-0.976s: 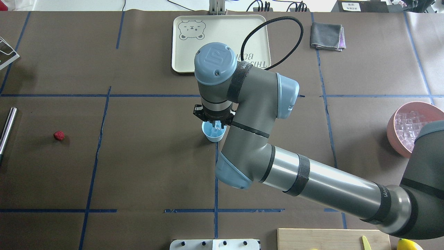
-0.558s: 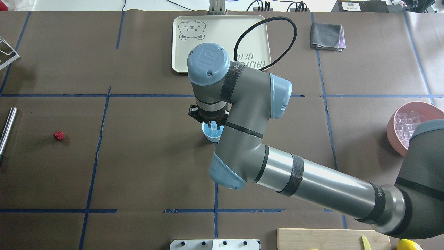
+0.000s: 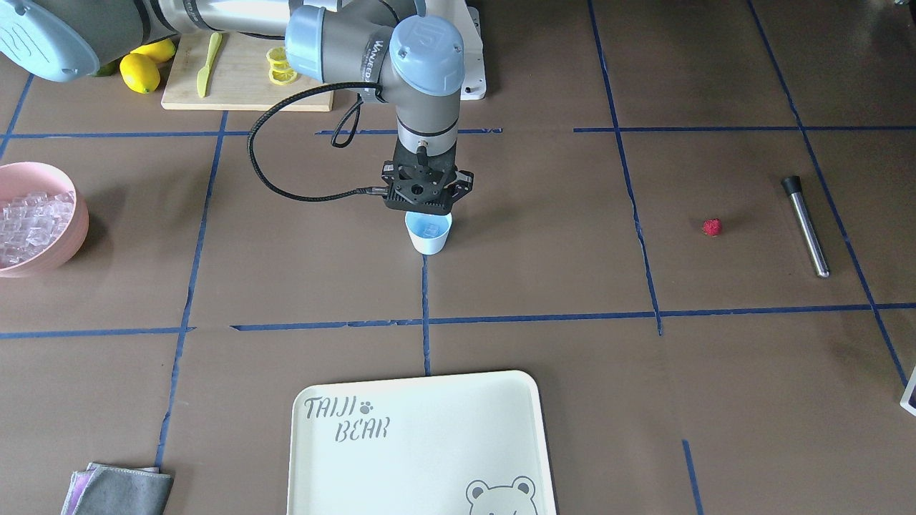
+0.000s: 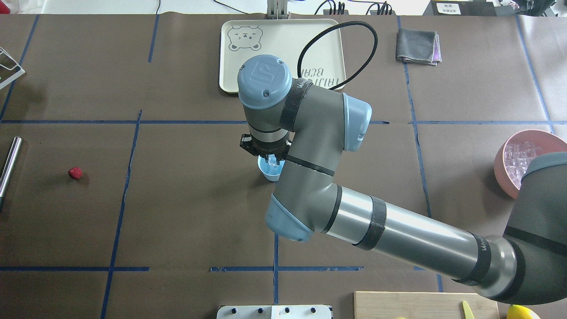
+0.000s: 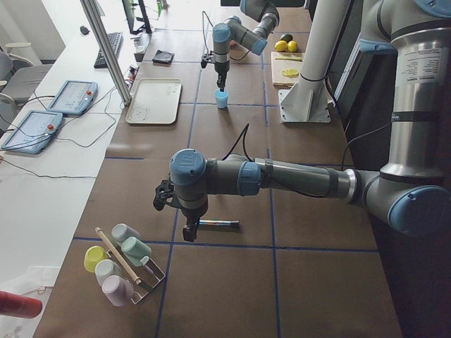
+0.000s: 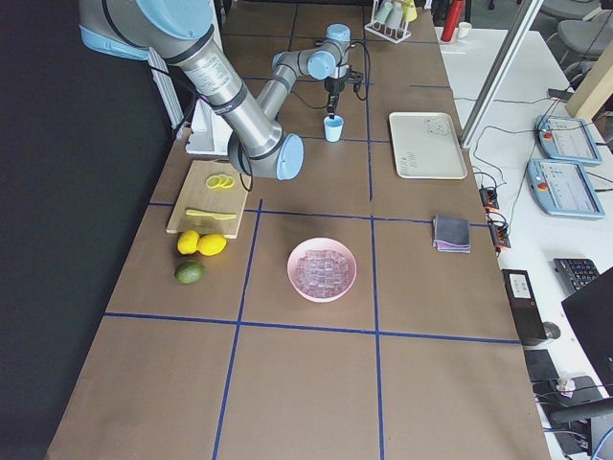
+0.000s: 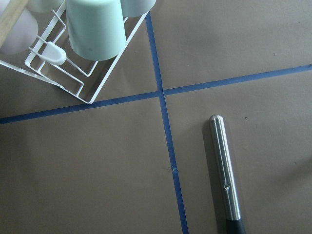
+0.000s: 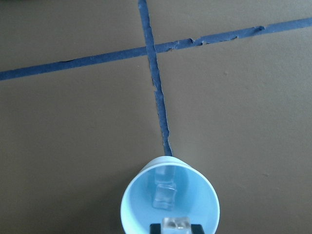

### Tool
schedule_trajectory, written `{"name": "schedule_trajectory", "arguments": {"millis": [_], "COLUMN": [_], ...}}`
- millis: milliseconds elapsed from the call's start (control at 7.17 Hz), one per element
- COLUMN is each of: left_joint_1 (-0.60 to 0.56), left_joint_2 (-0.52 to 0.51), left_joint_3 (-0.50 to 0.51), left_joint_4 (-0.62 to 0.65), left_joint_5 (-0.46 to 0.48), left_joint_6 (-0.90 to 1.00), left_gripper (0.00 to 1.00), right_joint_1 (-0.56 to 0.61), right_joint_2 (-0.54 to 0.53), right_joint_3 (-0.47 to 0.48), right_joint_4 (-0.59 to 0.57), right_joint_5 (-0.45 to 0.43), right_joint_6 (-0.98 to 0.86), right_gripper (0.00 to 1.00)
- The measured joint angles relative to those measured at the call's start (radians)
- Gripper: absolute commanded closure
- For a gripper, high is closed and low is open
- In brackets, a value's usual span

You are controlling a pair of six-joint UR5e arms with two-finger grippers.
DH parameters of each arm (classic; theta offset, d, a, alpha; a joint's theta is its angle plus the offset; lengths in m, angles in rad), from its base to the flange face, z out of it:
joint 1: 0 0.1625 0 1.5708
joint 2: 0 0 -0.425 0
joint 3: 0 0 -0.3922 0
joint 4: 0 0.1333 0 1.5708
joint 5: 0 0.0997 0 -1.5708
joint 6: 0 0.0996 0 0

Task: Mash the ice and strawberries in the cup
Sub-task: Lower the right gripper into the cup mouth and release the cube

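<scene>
Right gripper (image 8: 177, 229) is mostly cut off, but its 2 black tips pinch 1 glassy ice cube (image 8: 177, 222) just over the tapered cup (image 8: 139, 200), blue inside, more ice at the bottom. Can't tell if the left gripper (image 5: 189, 231) is spread or closed; the bumpy red strawberry (image 4: 75, 173) sits well apart.

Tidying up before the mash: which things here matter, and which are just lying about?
Job: cup, ice, strawberry, ice bowl, metal rod.
Lying about: tray, cloth, lemons, board, spare cups.
</scene>
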Motion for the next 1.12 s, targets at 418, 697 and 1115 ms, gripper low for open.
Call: {"name": "schedule_trajectory", "arguments": {"millis": [418,697,1115], "left_joint_1": [0.0,0.0,0.0], "left_joint_2": [0.0,0.0,0.0], "left_joint_3": [0.0,0.0,-0.001], "left_joint_4": [0.0,0.0,0.0], "left_joint_5": [0.0,0.0,0.0], "left_joint_6": [0.0,-0.001,0.0], "left_gripper": [0.0,0.0,0.0], "right_joint_1": [0.0,0.001,0.001], "right_joint_2": [0.0,0.0,-0.001], "right_joint_3": [0.0,0.0,0.0], "right_joint_4": [0.011,0.011,0.012], "right_joint_5": [0.0,0.0,0.0], "right_joint_6": [-0.001,-0.004,-0.008], "right_gripper": [0.45,0.08,0.01]}}
